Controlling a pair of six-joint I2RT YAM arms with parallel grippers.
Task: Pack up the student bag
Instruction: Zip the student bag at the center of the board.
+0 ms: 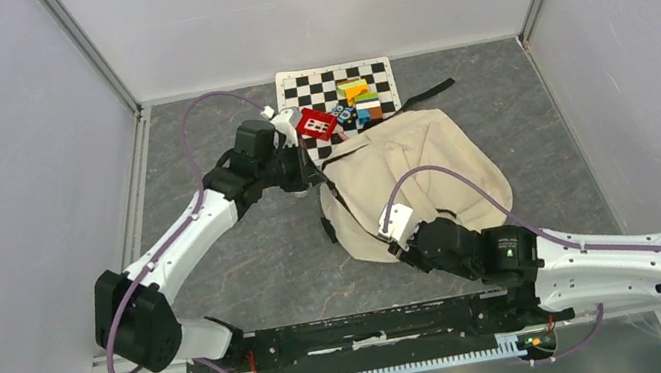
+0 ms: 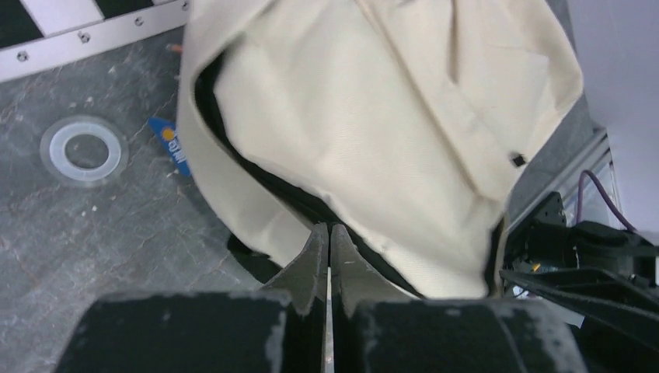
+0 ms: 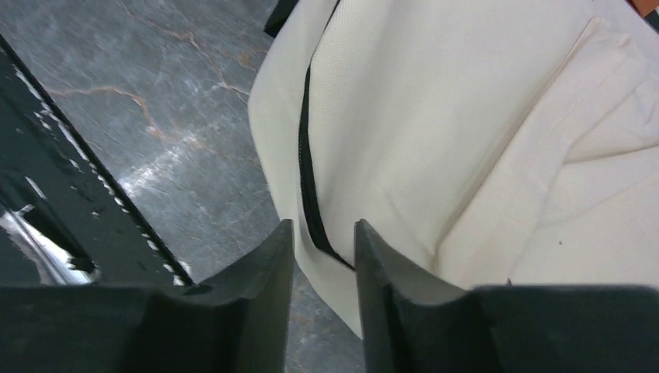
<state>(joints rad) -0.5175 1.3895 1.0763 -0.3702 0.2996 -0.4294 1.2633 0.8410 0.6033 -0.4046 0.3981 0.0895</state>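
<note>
Legible text: none. One blue strip on the counter, at the student bag's edge, bears white lettering, too small to read.

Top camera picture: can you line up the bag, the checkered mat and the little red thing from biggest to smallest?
1. student bag: looks biggest by far.
2. checkered mat: next, though the bag hides a part of it.
3. red piece: smallest.
</note>
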